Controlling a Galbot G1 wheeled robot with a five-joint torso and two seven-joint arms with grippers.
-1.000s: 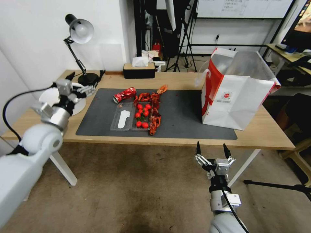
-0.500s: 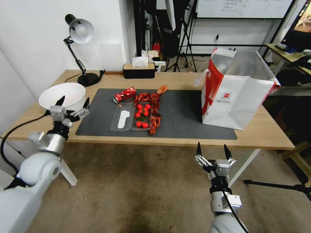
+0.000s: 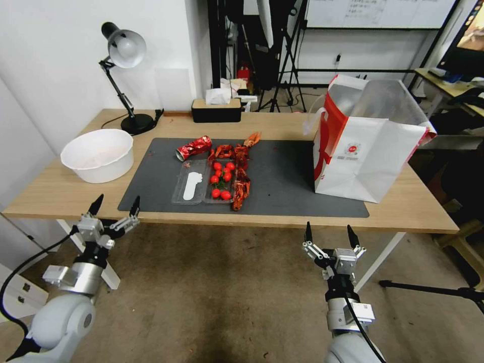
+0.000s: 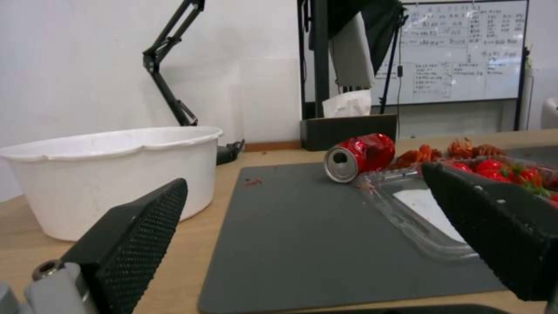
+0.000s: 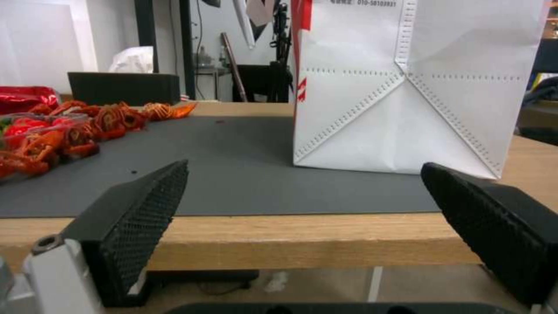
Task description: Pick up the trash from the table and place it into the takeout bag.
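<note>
I've got both arms low, just short of the light-wood table's (image 3: 60, 194) near edge, left gripper (image 3: 115, 205) and right gripper (image 3: 327, 232) spread wide, empty.

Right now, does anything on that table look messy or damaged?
Yes. A crushed red can lies on its side on the grey mat, and red crayfish shells sprawl loose beside an open clear tray of tomatoes.

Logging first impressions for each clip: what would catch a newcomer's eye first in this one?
The big white takeout bag with red sides stands open at the table's right end. On the dark mat lies a red jumble: crushed red can, crayfish shells and a clear tray of tomatoes; a white bowl sits far left. Both claws, left claw and right claw, hang open below the front edge.
</note>
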